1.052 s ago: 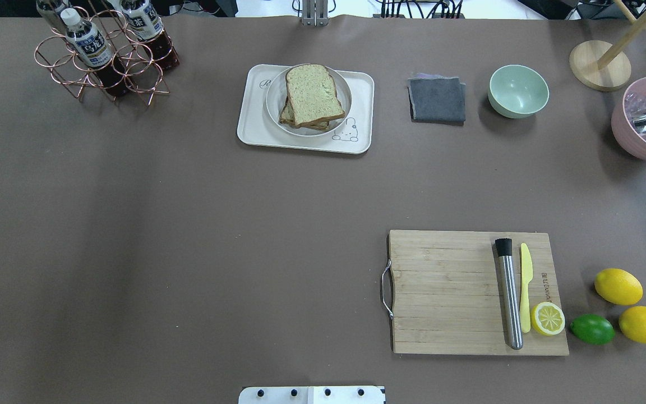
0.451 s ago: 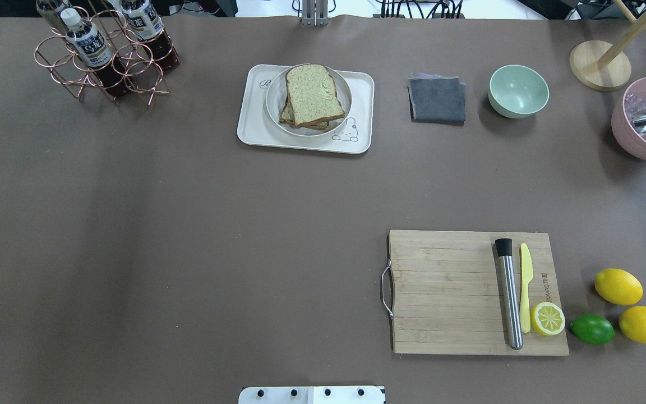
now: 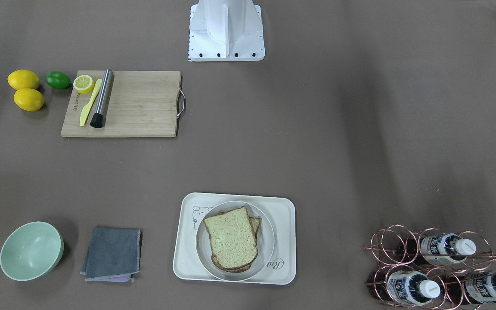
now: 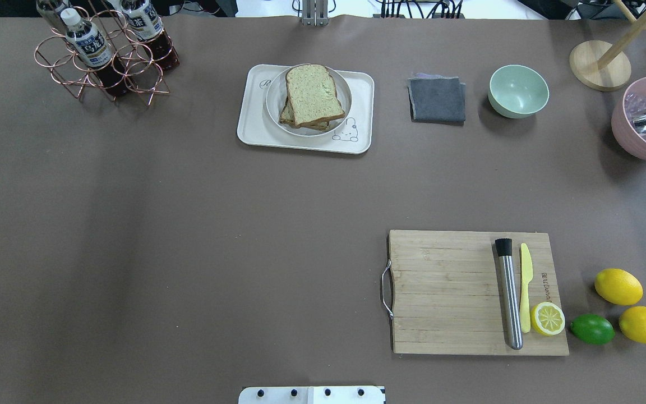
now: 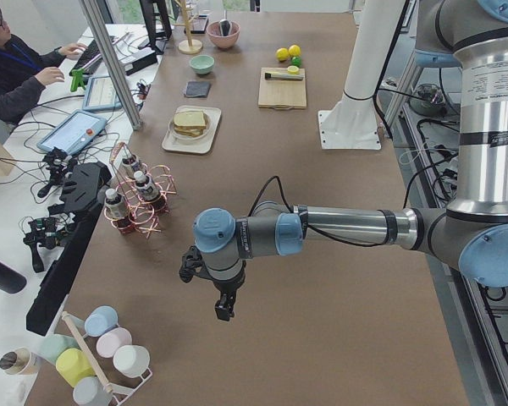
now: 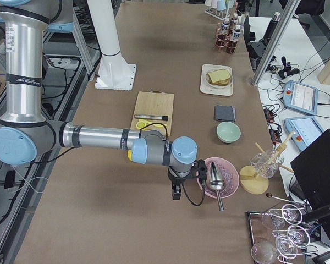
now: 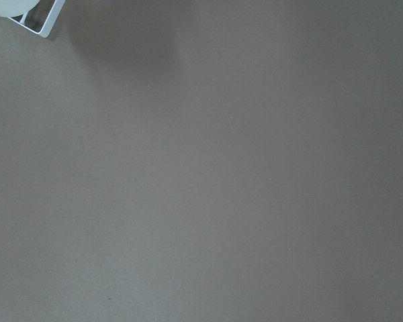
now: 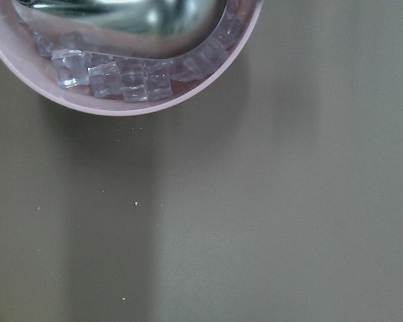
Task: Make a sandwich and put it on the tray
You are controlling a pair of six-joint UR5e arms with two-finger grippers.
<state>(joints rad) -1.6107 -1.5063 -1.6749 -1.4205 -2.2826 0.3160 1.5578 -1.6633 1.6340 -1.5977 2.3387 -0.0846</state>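
Left gripper (image 5: 225, 311) of mine hangs pointing down over the bare brown table (image 4: 188, 224), off toward my left end, with the copper bottle rack (image 5: 135, 203) further out across the table. It shows only in the side view, so I cannot tell whether its fingers are apart or closed. My right gripper (image 6: 176, 193) also points down, just beside the pink bowl (image 8: 121, 107) of ice cubes (image 8: 107, 77) with a metal scoop (image 6: 215, 184) lying in it. Again only a side view catches it, and I cannot tell its state.

The sandwich (image 4: 312, 94) is a stack of speckled bread slices, the top one skewed over the one beneath. It sits on a round white plate (image 4: 273, 106), and the plate sits on the cream tray (image 4: 250, 132). That tray lies at the table's far side, between the bottle rack and a folded grey cloth (image 4: 438, 100), well apart from both my grippers.
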